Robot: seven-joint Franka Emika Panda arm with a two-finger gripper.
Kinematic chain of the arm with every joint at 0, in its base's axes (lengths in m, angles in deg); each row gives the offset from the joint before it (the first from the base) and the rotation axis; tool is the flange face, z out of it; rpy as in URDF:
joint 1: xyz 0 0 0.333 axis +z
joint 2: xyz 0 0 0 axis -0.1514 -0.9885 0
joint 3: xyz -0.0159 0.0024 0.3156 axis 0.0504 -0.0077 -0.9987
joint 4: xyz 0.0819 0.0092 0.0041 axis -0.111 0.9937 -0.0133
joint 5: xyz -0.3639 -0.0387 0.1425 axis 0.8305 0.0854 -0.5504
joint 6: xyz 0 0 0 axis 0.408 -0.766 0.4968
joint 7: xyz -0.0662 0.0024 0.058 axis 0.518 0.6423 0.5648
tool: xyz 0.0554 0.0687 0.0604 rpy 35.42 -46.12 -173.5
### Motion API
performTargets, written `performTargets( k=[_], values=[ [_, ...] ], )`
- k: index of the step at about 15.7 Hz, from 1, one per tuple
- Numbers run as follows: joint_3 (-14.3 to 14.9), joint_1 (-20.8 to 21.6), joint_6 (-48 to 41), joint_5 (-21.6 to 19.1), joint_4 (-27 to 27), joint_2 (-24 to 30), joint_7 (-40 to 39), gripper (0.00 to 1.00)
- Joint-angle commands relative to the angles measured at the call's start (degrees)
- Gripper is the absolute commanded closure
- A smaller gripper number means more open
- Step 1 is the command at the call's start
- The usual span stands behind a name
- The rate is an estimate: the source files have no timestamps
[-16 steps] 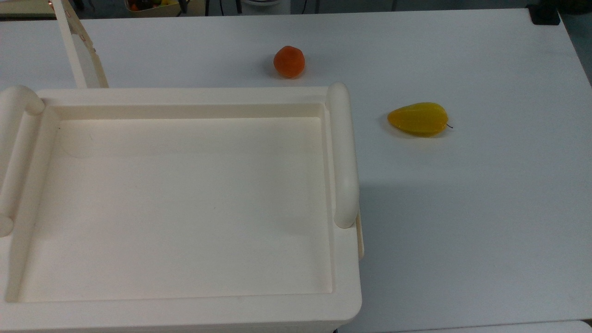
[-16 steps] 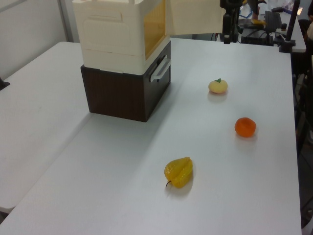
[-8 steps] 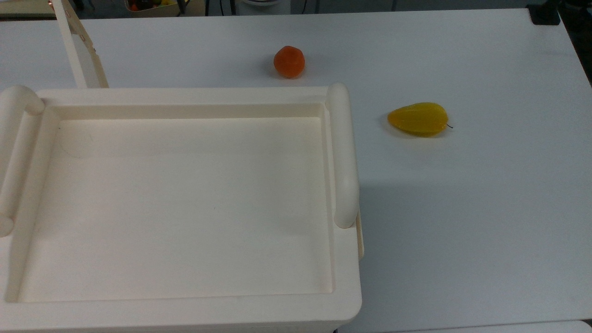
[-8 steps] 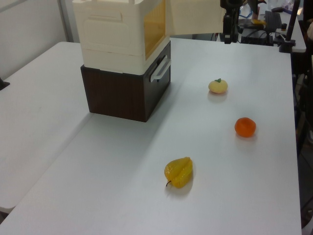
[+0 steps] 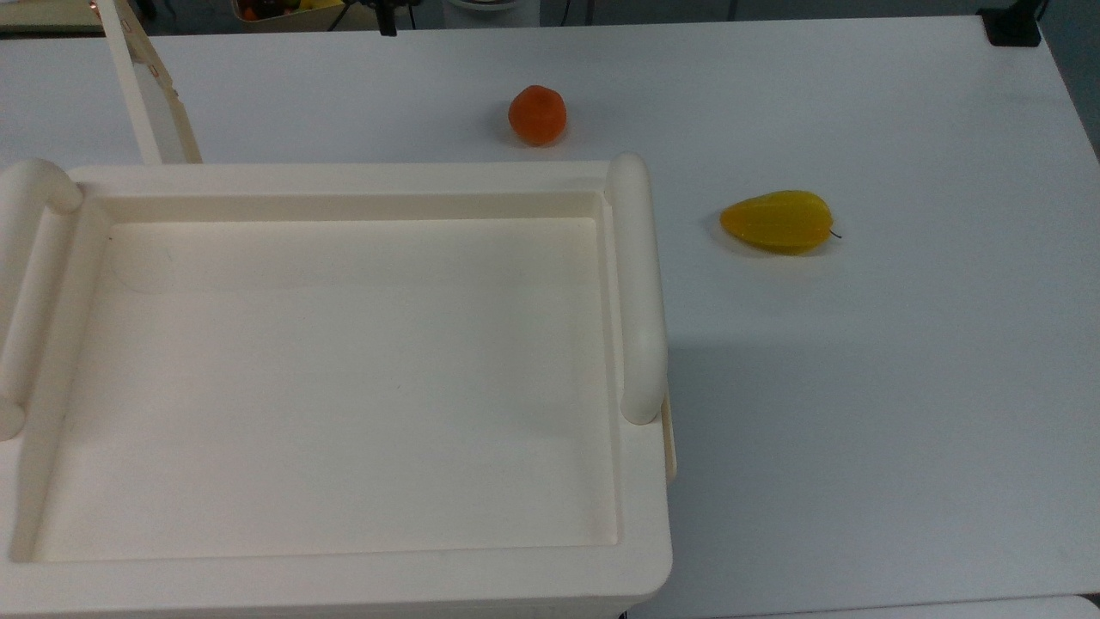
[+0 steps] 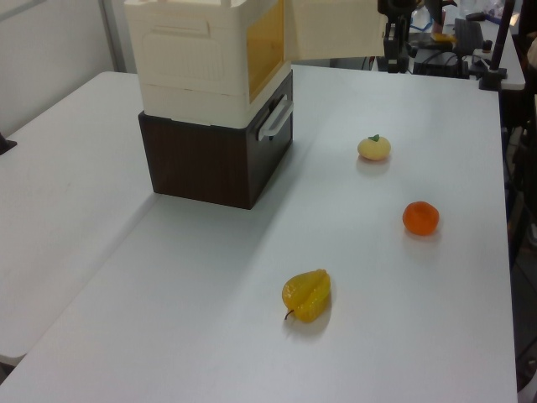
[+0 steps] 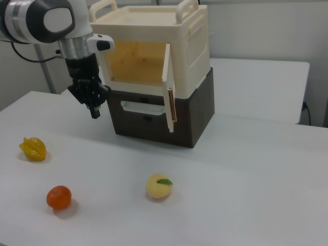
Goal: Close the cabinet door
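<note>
Gripper [image 7: 95, 109] is seen pointing down, fingers pressed together, nothing held. Door [image 7: 168, 97] stands open, well to its right in the right view. Cabinet [image 7: 154, 51] sits behind it.

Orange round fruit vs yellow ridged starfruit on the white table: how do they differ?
The orange round fruit is a smooth ball; the yellow ridged starfruit is elongated, with lengthwise ridges and a pointed end. The orange looks smaller than the starfruit in the top view. The orange lies closer to the pale peach; the starfruit lies farthest from it. Both rest loose on the white table, apart from the cabinet and untouched by the gripper.
</note>
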Motion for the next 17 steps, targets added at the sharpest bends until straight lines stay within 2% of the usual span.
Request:
performTargets(
  k=[1, 5, 12, 17],
  values=[
    [-0.4, -0.3, 1.9, 0.8, 1.1, 0.5, -0.2, 1.00],
    [-0.3, -0.5, 1.9, 0.8, 0.6, 0.8, -0.4, 1.00],
    [0.0, -3.3, 3.0, 0.2, -9.2, -1.8, -0.4, 1.00],
    [0.4, -4.7, 10.8, 0.2, -12.9, -1.6, 0.3, 1.00]
  ],
)
